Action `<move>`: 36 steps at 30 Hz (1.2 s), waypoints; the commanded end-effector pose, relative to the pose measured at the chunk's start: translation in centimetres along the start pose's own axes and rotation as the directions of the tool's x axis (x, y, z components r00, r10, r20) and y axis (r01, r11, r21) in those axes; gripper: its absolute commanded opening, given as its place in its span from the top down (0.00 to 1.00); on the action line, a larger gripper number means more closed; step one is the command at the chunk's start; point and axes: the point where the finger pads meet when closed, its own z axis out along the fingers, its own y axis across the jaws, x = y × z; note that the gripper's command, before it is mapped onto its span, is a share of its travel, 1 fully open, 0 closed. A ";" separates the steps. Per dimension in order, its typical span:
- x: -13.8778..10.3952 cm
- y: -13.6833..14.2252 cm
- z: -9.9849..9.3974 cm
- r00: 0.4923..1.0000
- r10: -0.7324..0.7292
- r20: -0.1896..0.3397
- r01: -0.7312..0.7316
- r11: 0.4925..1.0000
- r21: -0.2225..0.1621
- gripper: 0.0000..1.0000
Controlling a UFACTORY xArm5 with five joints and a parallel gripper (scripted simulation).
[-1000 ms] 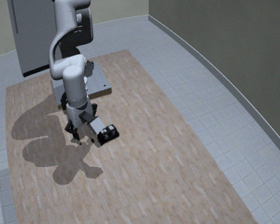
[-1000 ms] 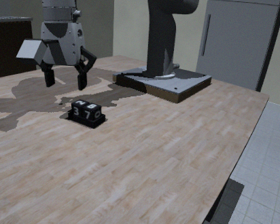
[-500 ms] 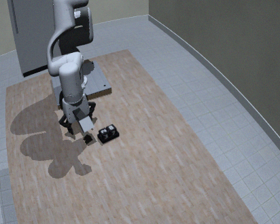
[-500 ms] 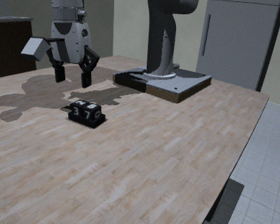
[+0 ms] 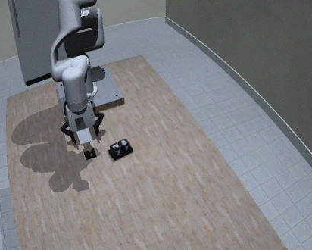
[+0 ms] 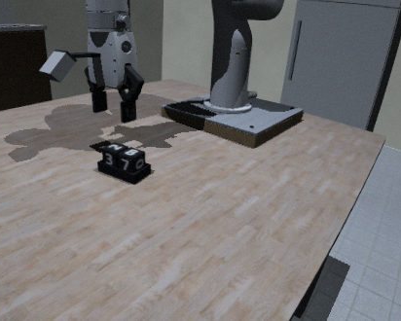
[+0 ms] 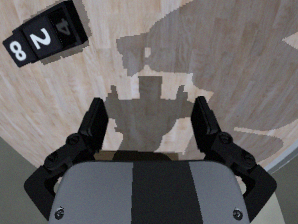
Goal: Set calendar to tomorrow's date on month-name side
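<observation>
From left to right in the top view, the gripper (image 5: 88, 146) (image 6: 114, 115) (image 7: 149, 107) is hovering above the tabletop (image 5: 156, 189) (image 6: 205, 219) (image 7: 160, 45), fingers apart and holding nothing; a small dark piece (image 5: 89, 154) (image 6: 99, 145), too unclear to identify, is lying near the calendar; the two black cubes (image 5: 120, 147) (image 6: 124, 158) (image 7: 40, 38) are sitting side by side in the tray (image 5: 121, 154) (image 6: 118, 174).

In the exterior view, the pale, wood-grained table (image 5: 179, 189) (image 6: 205, 219) (image 7: 107, 30) is being crossed by broad shadows at far left. A black tray (image 5: 122, 155) (image 6: 117, 175) (image 7: 80, 25) is being borne flat at left; a gray-topped base plate (image 5: 112, 95) (image 6: 273, 124) is being supported farther back, right of the tray.
</observation>
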 end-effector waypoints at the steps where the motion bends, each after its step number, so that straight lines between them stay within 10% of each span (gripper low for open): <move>1: -0.4 0.2 -0.1 1.000 0.015 -0.005 -0.015 1.000 -0.001 0.00; 36: -0.5 0.3 2.6 1.000 0.015 -0.006 -0.015 1.000 -0.001 0.00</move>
